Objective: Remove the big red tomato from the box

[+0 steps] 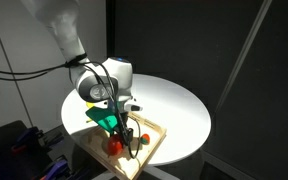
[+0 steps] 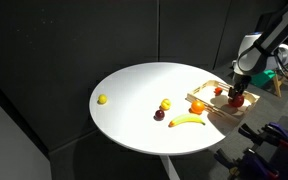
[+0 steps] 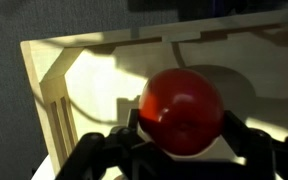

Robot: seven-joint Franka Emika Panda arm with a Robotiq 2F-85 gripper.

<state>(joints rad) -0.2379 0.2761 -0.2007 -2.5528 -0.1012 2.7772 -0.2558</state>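
Arm, exterior view: I see my gripper (image 1: 125,133) lowered into the box (image 1: 152,141) at the edge of the white table (image 1: 184,105).
Tomato, exterior view: the big red tomato (image 2: 237,99) is held between my gripper's fingers at the box (image 2: 210,99); a banana (image 2: 187,121) lies on the table (image 2: 134,90) outside it.
Claw, wrist view: my fingers (image 3: 99,156) are clamped on both sides of the big red tomato (image 3: 181,108), with the box (image 3: 44,90) rim behind it.

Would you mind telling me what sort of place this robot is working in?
Most likely a robotics lab or test studio, not a home: dark wall panels close off the background, a round white table stands alone, and a toy banana and a small yellow fruit lie on it.
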